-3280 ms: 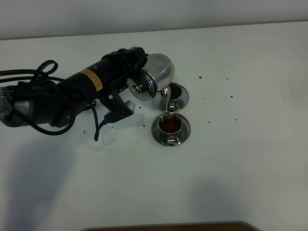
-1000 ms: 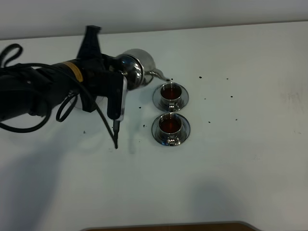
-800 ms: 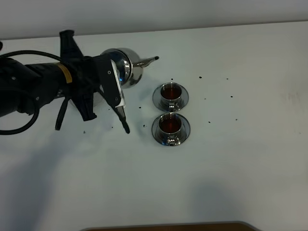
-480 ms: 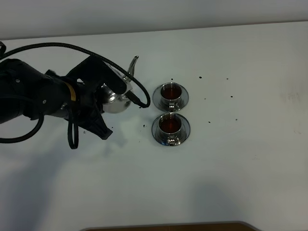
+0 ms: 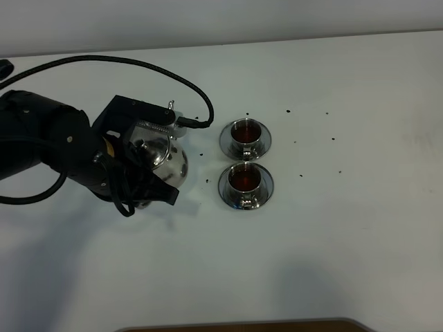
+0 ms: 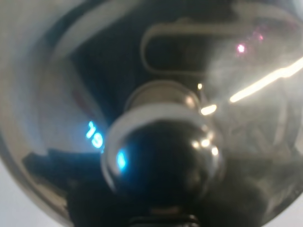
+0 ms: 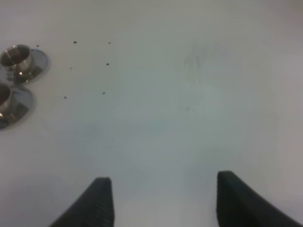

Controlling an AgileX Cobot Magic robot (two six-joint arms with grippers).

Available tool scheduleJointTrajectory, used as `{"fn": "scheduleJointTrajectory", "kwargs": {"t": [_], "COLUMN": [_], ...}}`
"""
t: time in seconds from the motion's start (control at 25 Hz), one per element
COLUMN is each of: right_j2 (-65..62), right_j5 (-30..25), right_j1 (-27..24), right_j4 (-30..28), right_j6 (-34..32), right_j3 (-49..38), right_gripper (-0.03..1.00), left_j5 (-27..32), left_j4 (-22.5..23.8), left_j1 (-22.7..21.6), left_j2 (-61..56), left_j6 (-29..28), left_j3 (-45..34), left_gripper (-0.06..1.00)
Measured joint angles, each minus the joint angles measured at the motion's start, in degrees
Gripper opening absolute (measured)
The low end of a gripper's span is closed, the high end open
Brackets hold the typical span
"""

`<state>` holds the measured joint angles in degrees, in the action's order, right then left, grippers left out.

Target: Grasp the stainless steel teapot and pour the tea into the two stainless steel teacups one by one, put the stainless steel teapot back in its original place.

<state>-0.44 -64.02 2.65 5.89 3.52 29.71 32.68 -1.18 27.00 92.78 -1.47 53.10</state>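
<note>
The left gripper (image 5: 142,162), clamped on the teapot (image 5: 166,160), may seat it off-centre; tipping would spill tea across the table (image 5: 346,242).

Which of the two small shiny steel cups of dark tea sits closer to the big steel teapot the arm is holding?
The nearer small steel teacup, lower in the overhead view; the shiny steel teapot sits level with it, while the farther teacup stands behind.

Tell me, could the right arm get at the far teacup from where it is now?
Probably yes. The right gripper stands open and empty over bare table, and nothing lies between it and the far teacup; the left gripper and teapot sit on the cups' other side.
</note>
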Motion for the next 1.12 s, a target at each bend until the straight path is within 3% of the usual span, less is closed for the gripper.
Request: {"fn": "scheduleJointTrajectory", "kwargs": {"t": [0.48, 0.8, 0.92, 1.12], "right_j2": [0.0, 0.0, 0.0, 0.0], "right_j5": [0.0, 0.0, 0.0, 0.0], "right_j1": [0.0, 0.0, 0.0, 0.0], "right_j4": [0.0, 0.0, 0.0, 0.0], "right_j6": [0.0, 0.0, 0.0, 0.0], "right_j3": [0.0, 0.0, 0.0, 0.0], "right_gripper": [0.48, 0.48, 0.48, 0.48], "left_j5": [2.9, 9.1, 9.0, 8.8], "left_j4": [-0.9, -0.3, 0.0, 1.2], "left_j1": [3.7, 3.9, 4.0, 2.0], "left_j2": [8.4, 8.7, 8.7, 5.9], "left_j6": [11.4, 21.0, 20.0, 9.6], "left_j3": [6.2, 6.2, 6.2, 7.1], "left_gripper": [0.24, 0.24, 0.24, 0.24]}}
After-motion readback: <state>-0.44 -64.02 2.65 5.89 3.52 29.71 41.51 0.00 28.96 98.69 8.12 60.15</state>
